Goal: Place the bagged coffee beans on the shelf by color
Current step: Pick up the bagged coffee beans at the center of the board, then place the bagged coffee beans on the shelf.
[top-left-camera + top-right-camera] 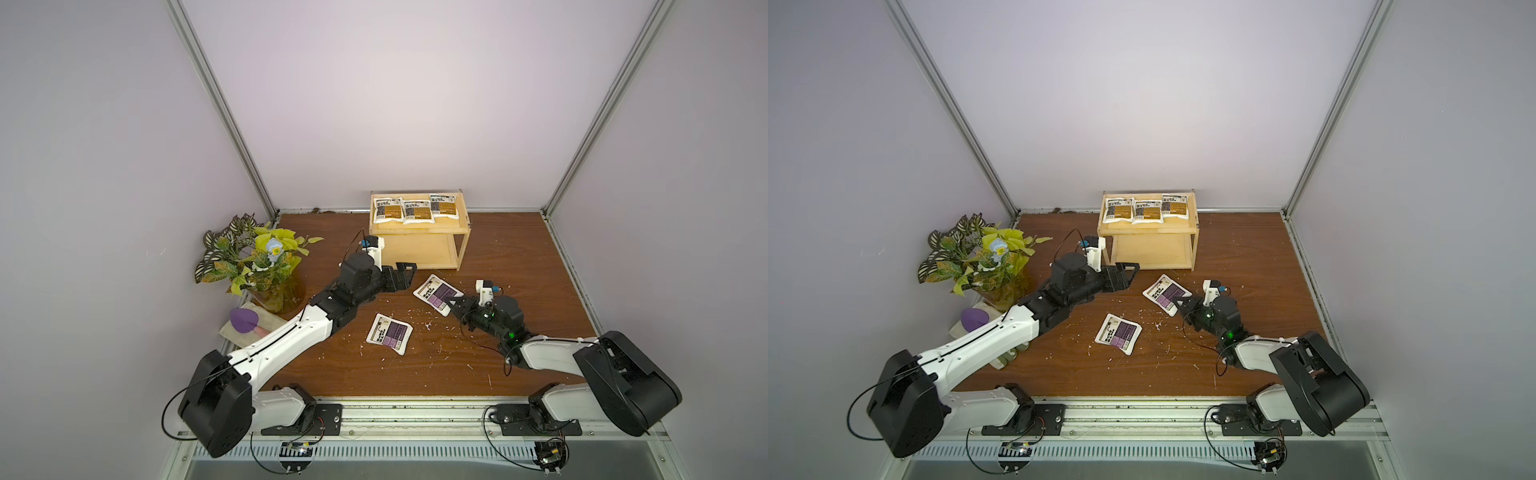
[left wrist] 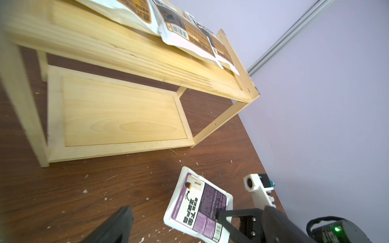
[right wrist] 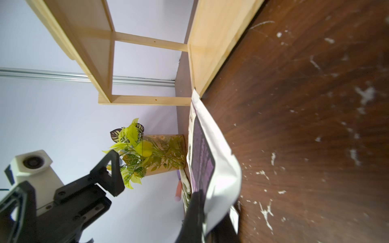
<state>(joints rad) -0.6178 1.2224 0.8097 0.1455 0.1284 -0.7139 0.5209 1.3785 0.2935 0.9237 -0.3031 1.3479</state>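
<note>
The shelf [image 1: 415,229] stands at the back of the table, with three orange-brown bagged coffee beans [image 1: 417,212] side by side on its top board. Its lower board [image 2: 126,117] shows bare wood. Two purple-labelled bags lie in front of it. My right gripper [image 1: 451,305] is shut on an edge of the nearer-to-shelf purple bag [image 1: 432,291], which is tilted, its gripped edge raised [image 3: 202,160]. The other purple bag [image 1: 389,333] lies flat and untouched. My left gripper [image 1: 409,272] hovers open by the shelf's front left leg, holding nothing.
A leafy plant in an amber vase [image 1: 266,270] stands at the left edge, with a purple object on a folded cloth [image 1: 243,321] in front of it. White flecks litter the brown table [image 1: 519,266]. Walls close in on three sides.
</note>
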